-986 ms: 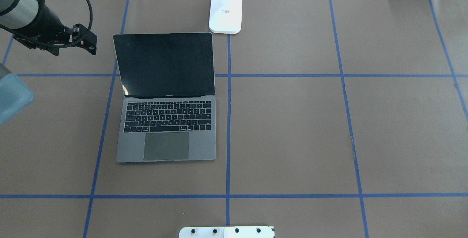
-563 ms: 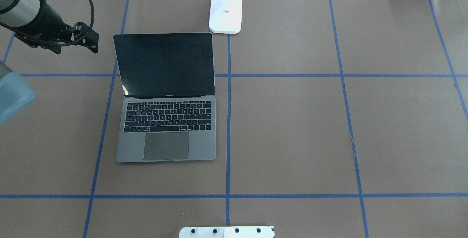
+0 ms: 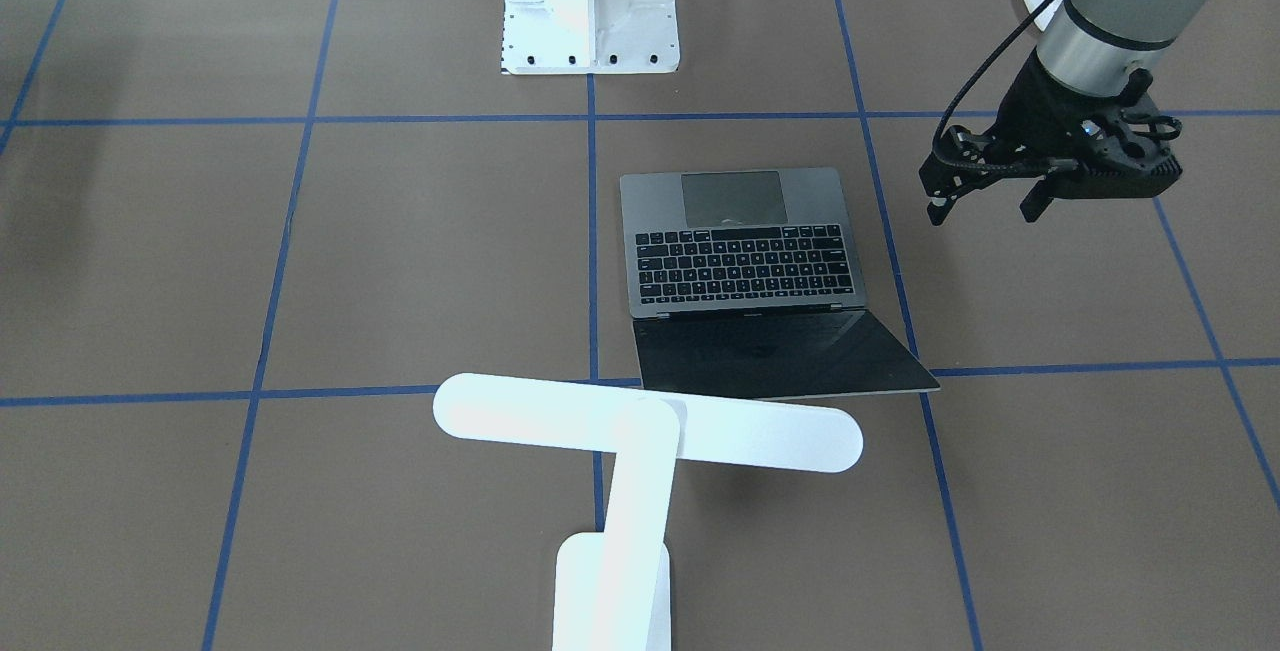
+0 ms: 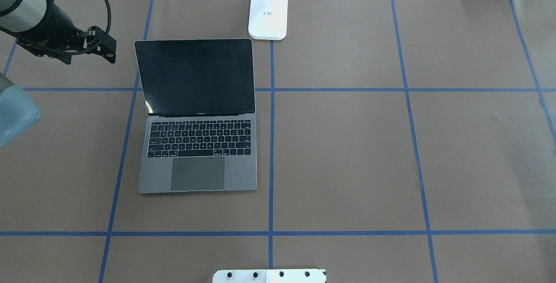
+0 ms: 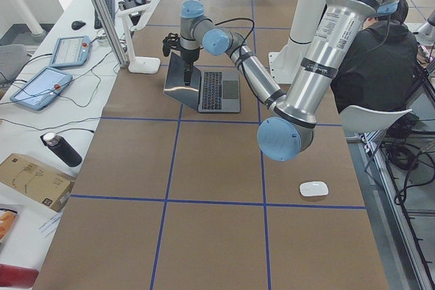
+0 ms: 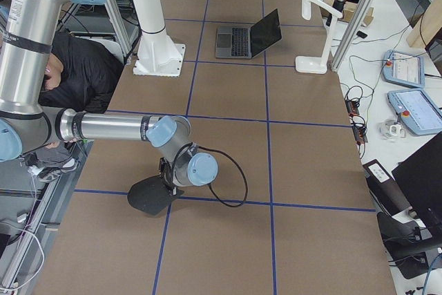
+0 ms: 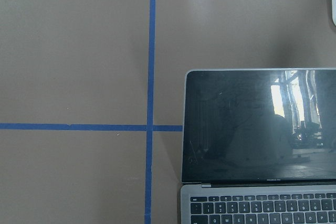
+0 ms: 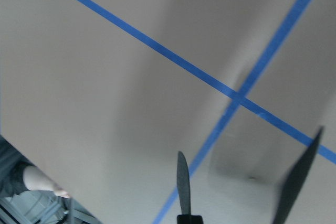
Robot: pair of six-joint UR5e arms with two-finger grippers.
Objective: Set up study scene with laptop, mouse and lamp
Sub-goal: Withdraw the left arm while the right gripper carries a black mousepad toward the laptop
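The laptop [image 4: 197, 144] lies open on the brown table, left of centre, with its screen black; it also shows in the front view [image 3: 745, 251] and the left wrist view [image 7: 262, 129]. The white lamp [image 3: 650, 421] stands at the far edge behind it, base [image 4: 268, 15] on the centre line. The white mouse [image 5: 314, 188] sits near the table's left end. My left gripper [image 3: 982, 209] hovers open and empty beside the laptop's left edge. My right gripper [image 8: 247, 150] is open and empty over a tape crossing near the table's right end [image 6: 169, 179].
The white robot pedestal [image 3: 590, 1] stands at the near edge. A flat black shape [image 6: 146, 197] sits by my right gripper. A person [image 5: 374, 52] sits beside the pedestal. Tablets [image 6: 407, 88] and cables lie beyond the far edge.
My left gripper has stayed in place. The laptop and lamp have not moved.
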